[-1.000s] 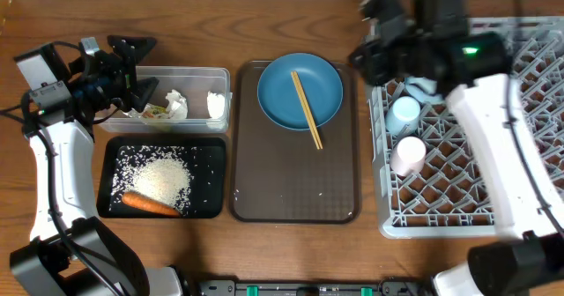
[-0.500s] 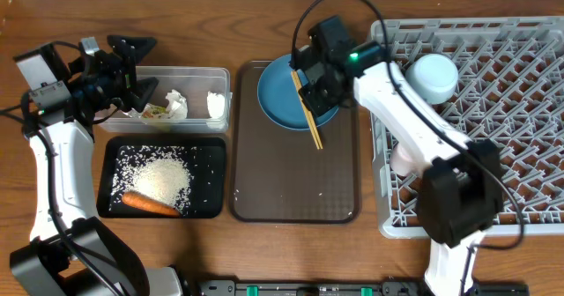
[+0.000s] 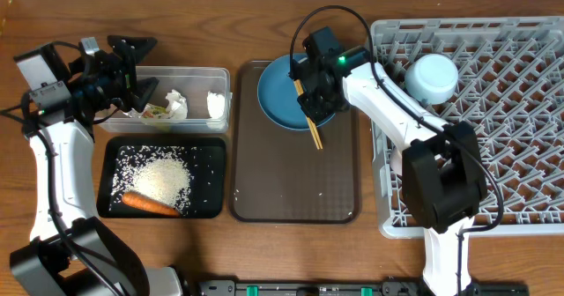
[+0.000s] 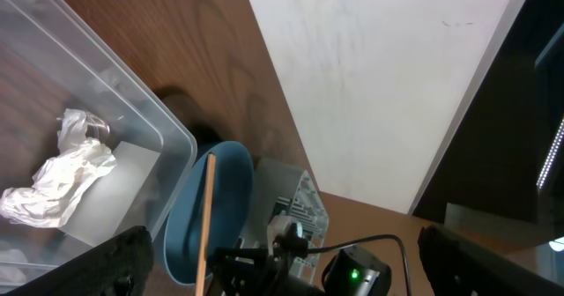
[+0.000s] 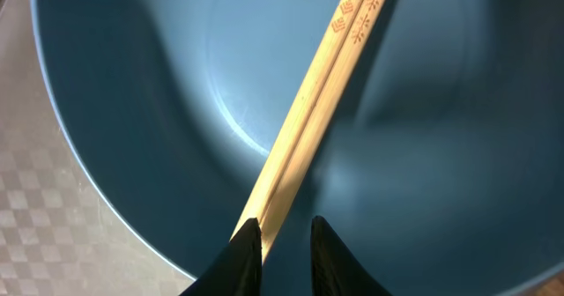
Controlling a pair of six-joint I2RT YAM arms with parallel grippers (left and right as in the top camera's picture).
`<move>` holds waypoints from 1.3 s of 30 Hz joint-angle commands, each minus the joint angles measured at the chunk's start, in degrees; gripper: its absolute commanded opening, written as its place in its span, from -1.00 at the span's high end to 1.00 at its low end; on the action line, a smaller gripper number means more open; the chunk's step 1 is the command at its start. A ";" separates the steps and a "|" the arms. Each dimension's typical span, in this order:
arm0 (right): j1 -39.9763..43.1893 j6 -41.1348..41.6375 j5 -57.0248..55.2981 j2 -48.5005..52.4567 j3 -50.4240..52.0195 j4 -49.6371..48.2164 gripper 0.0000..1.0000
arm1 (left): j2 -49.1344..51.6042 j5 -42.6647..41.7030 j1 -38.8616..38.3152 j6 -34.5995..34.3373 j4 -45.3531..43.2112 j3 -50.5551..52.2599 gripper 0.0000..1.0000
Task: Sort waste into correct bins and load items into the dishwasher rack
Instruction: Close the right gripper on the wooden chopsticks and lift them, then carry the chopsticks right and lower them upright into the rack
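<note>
Currently, right pincer (image 5: 282, 230) nearly closed, fingertip (image 5: 247, 247) on chopsticks (image 5: 308, 111), grasp unclear, left pincer (image 3: 141, 68) wide open, empty

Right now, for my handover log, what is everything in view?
rack: one, grey, right side
bowl: one, pale blue, in the rack
serving tray: one, brown, centre
plate: one, blue, on the serving tray
chopsticks: two, wooden, across the plate
tub: one, clear, far left
paper wads: two, white, in the tub
wrapper: one, green-yellow, in the tub
black tray: one, black, near left
rice: one heap, white, in the black tray
carrot: one, orange, in the black tray
left fingers: two, black, open above the tub's left end
right fingers: two, black, close together at the chopsticks; grip unclear
</note>
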State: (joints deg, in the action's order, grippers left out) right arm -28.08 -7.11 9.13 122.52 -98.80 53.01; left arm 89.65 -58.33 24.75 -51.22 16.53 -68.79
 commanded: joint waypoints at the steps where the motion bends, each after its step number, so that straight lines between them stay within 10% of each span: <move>1: -0.26 -0.28 -0.31 0.24 0.46 0.24 0.61 | 0.07 -0.59 0.20 0.09 0.13 0.22 -0.96; 39: 3.85 2.25 -3.34 -11.69 -1.79 4.04 0.98 | 0.07 -0.59 0.20 0.09 0.11 0.22 -0.96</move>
State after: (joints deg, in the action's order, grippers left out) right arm -26.52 -6.85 8.36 117.54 -98.54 55.72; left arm 89.65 -58.33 24.75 -51.24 16.53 -68.79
